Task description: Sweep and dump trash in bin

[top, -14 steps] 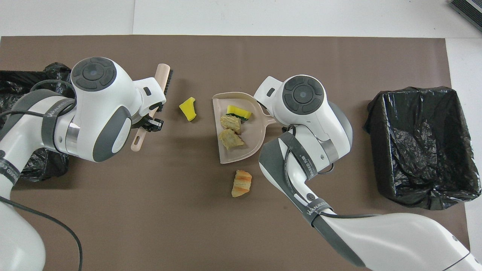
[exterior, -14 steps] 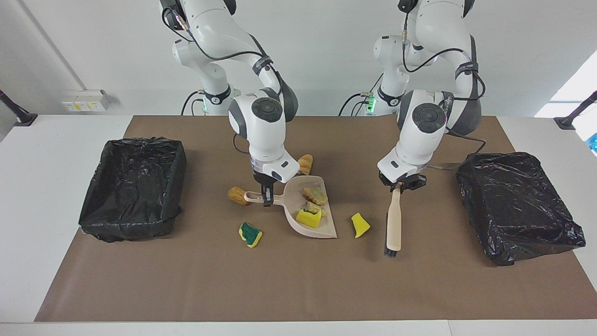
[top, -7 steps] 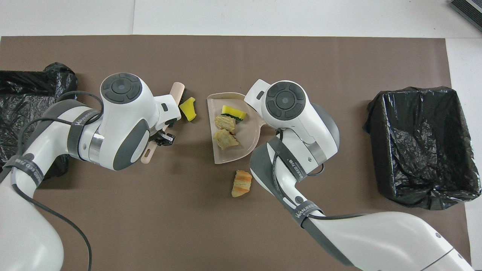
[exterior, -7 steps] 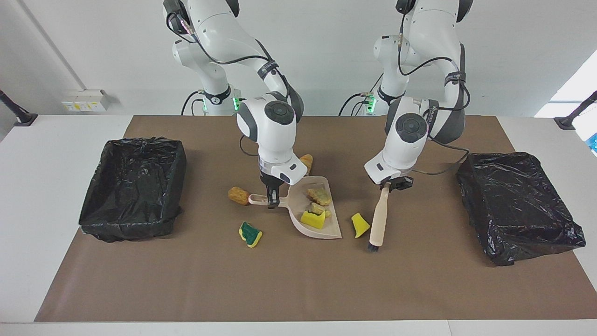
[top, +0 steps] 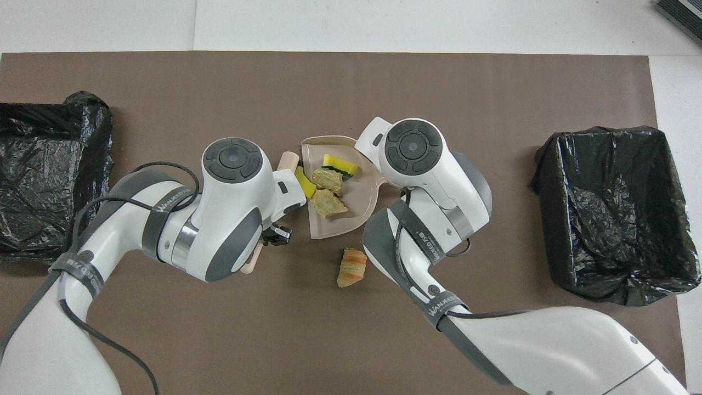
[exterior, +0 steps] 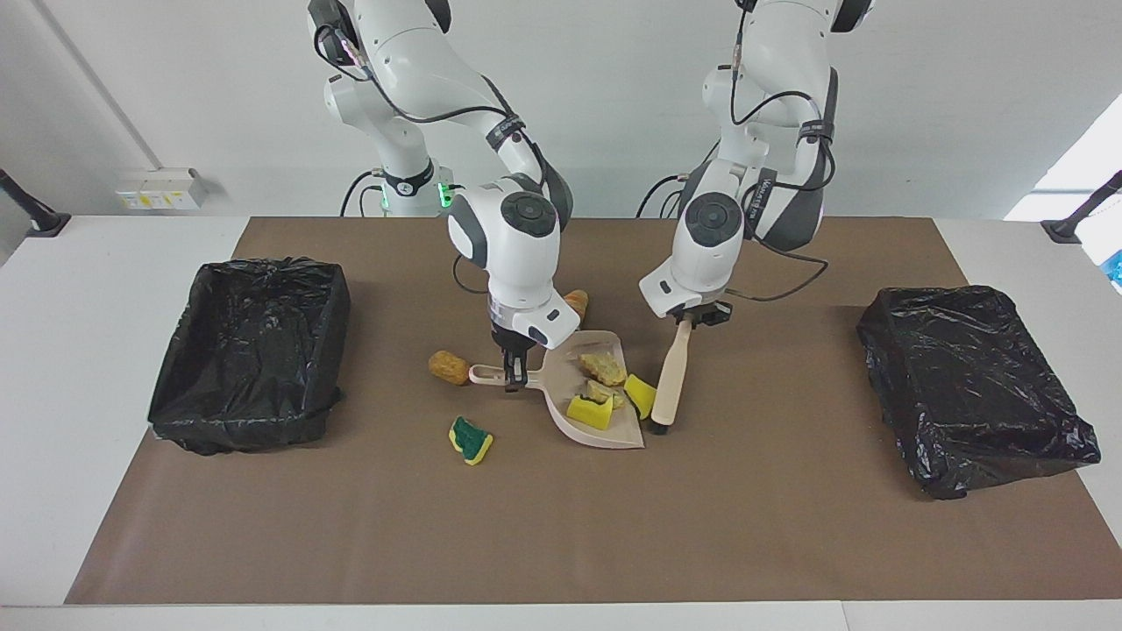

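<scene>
My right gripper [exterior: 513, 379] is shut on the handle of the beige dustpan [exterior: 616, 435], which lies on the brown mat. In the pan are two tan bread-like lumps [exterior: 603, 366] and a yellow sponge piece [exterior: 585, 410]. My left gripper [exterior: 692, 317] is shut on the handle of a beige brush [exterior: 671, 377], whose dark bristles touch the mat at the pan's mouth. A yellow sponge scrap [exterior: 639, 394] is pressed between brush and pan rim. Loose trash on the mat: a brown lump [exterior: 449, 367], a green-backed sponge [exterior: 471, 439] and a croissant-like piece [top: 352, 266].
Two black-lined bins stand on the mat, one [exterior: 250, 350] toward the right arm's end and one [exterior: 973, 386] toward the left arm's end. In the overhead view both wrists cover the gripper fingers and part of the dustpan [top: 356, 206].
The left arm has swept the brush across the mat toward the dustpan, pushing the yellow scrap up to the pan's mouth. The right arm has shifted the pan slightly.
</scene>
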Action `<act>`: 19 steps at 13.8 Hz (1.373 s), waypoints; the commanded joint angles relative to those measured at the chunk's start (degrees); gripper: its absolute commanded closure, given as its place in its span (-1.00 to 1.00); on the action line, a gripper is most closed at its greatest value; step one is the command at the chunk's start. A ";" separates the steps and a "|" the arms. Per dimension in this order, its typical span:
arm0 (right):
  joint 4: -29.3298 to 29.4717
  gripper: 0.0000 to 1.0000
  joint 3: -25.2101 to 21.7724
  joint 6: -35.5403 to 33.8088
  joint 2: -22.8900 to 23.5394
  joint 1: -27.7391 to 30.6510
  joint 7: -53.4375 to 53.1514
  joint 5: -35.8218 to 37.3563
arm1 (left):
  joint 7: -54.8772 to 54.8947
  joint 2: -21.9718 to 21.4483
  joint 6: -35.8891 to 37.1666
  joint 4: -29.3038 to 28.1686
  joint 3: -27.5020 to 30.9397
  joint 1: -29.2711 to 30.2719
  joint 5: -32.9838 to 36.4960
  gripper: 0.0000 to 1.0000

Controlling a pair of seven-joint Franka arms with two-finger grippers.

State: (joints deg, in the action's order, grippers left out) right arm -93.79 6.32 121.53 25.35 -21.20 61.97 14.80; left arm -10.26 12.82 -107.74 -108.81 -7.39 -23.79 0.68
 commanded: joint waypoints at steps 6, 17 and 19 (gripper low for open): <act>-3.24 1.00 0.72 5.30 0.14 1.77 1.57 -10.67 | -17.41 -2.53 -3.17 -1.66 0.71 -6.87 -6.04 1.00; -2.71 1.00 0.63 2.13 -2.93 3.00 1.66 -10.58 | -15.32 -12.71 7.44 0.01 1.50 -0.91 -5.95 1.00; -2.80 1.00 0.63 2.04 -2.94 3.44 1.66 -10.58 | -13.74 -15.62 11.48 0.62 1.58 0.76 -5.95 1.00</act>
State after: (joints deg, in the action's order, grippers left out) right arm -96.03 6.29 124.46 23.51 -18.95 62.40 5.60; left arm -26.04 0.76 -99.85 -107.92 -5.74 -24.77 -4.32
